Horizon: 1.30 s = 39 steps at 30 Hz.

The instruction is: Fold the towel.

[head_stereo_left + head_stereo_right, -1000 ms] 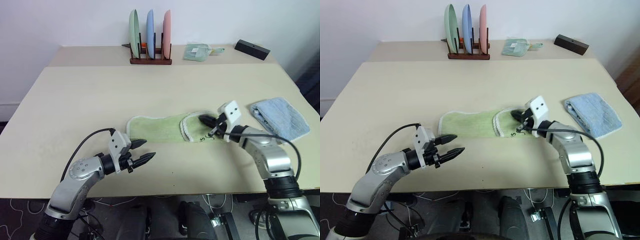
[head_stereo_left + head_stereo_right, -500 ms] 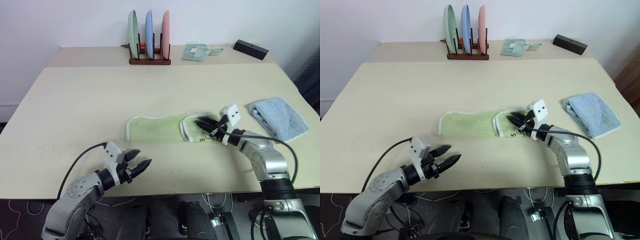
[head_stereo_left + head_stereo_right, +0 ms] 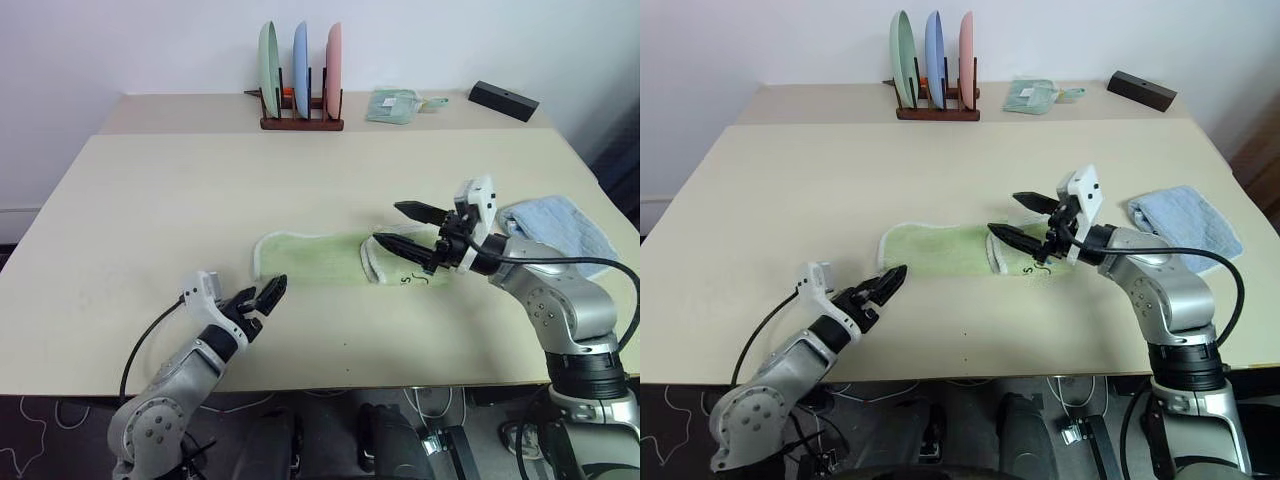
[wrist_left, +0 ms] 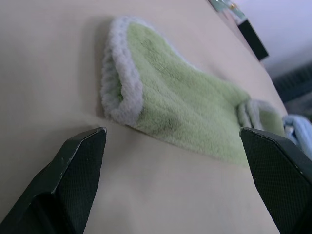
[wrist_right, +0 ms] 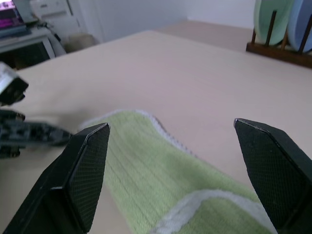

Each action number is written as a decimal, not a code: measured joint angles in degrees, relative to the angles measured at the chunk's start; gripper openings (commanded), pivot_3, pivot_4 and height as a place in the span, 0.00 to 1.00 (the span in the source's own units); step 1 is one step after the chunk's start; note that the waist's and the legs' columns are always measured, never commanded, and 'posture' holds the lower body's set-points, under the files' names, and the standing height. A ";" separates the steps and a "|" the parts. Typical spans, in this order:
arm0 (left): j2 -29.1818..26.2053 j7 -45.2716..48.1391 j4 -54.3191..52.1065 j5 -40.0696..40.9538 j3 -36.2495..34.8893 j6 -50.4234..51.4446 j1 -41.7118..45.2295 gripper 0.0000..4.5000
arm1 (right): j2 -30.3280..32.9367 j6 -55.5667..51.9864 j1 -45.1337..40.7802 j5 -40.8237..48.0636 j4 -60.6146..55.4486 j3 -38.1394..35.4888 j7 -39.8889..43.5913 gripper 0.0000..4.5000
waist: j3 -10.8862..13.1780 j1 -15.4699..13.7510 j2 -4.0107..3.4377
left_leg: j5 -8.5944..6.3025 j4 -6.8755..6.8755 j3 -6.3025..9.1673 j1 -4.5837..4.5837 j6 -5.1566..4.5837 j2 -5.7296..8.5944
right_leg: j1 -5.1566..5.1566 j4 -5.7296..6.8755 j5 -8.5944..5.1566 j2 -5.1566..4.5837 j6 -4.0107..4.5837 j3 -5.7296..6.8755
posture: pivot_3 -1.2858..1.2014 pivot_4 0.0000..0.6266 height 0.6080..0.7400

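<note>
Tabletop [image 3: 150,190] bears the towel [image 3: 310,258] — between the spread-open left gripper [image 3: 262,296] and gaping right gripper [image 3: 402,226].

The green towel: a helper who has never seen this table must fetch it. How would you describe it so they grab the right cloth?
On the beige table, look at the near middle, in front of the plate rack. The towel lies flat there, a long light green strip with white stitched edging, its right end folded over. The blue towel to its right is blue and folded into a rectangle.
</note>
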State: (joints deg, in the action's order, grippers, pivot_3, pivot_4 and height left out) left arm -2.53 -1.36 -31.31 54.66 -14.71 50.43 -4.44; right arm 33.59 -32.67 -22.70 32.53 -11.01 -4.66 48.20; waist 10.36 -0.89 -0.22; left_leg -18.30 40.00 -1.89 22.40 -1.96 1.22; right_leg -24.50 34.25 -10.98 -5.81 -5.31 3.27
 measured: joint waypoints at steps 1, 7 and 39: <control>0.32 -0.97 0.48 1.01 -0.33 0.29 0.74 1.00 | -0.04 0.07 0.33 -0.16 -0.01 0.18 0.00 0.92 | 0.00 0.02 0.00 | 0.00 0.01 -0.01 0.00 0.00 0.01 | 0.01 -0.01 -0.03 0.00 0.05 0.00 | 0.52 0.24 0.98; 0.87 -7.04 10.85 9.37 -3.55 2.77 11.88 1.00 | -0.58 -1.54 2.40 1.19 -3.64 1.68 0.25 0.92 | 0.00 0.04 0.02 | 0.01 0.05 0.03 0.01 0.00 0.04 | 0.03 -0.01 0.02 0.04 -0.03 0.02 | 0.52 0.24 0.98; -25.81 12.66 10.73 9.41 -9.87 -2.85 13.26 0.01 | 1.36 2.01 7.79 -2.81 -4.13 1.91 0.11 0.94 | 0.01 -0.49 0.06 | 0.01 0.02 0.02 0.03 0.04 0.12 | 0.04 -0.09 -0.07 -0.04 0.13 0.02 | 0.52 0.24 0.98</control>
State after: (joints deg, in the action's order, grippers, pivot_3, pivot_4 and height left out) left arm -28.34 11.29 -20.58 64.07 -24.58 47.58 8.81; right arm 34.95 -30.65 -14.91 29.71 -15.14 -2.74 48.32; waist 10.37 -1.38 -0.16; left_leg -18.29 40.02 -1.86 22.43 -1.93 1.34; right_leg -24.46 34.15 -11.05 -5.85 -5.18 3.29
